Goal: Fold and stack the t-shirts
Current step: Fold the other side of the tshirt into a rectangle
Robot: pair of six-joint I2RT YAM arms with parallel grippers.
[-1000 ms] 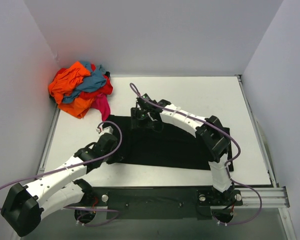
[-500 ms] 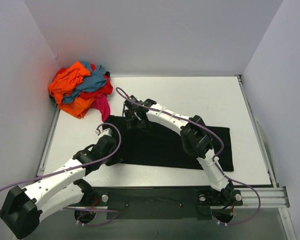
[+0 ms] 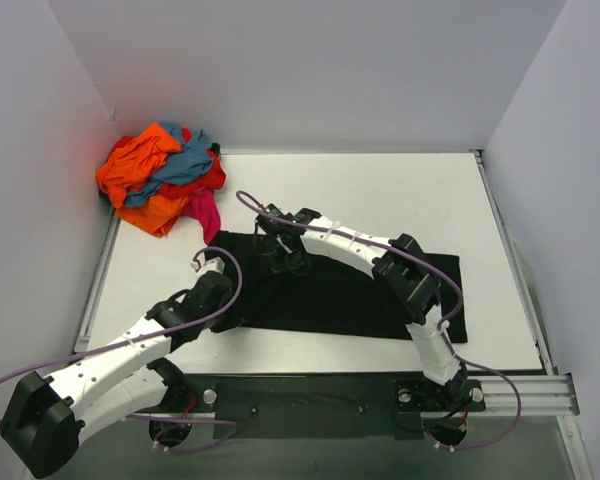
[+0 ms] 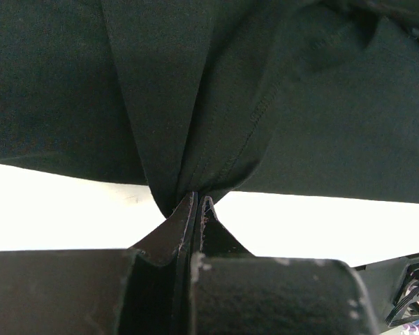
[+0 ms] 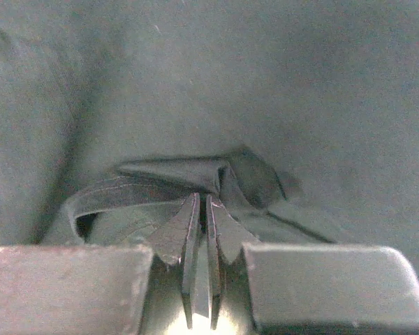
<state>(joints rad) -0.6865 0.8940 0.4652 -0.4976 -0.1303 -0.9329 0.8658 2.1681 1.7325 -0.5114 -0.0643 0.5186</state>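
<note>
A black t-shirt (image 3: 350,295) lies spread across the white table (image 3: 400,190). My left gripper (image 3: 234,308) is at the shirt's near left corner. In the left wrist view this gripper (image 4: 197,199) is shut on a bunched pinch of the black fabric (image 4: 300,125), which is lifted off the table. My right gripper (image 3: 285,257) is down on the shirt's far left part. In the right wrist view this gripper (image 5: 202,199) is shut on a raised fold of the black cloth (image 5: 265,84), next to a banded hem (image 5: 126,192).
A heap of crumpled shirts (image 3: 160,180), orange, blue, red and pink, fills the far left corner. White walls enclose the table on three sides. A metal rail (image 3: 520,385) runs along the near edge by the arm bases.
My right gripper, open a second ago, shifted over the shirt's far left part, came down and shut on a fold. The left gripper kept its pinch and hardly moved.
</note>
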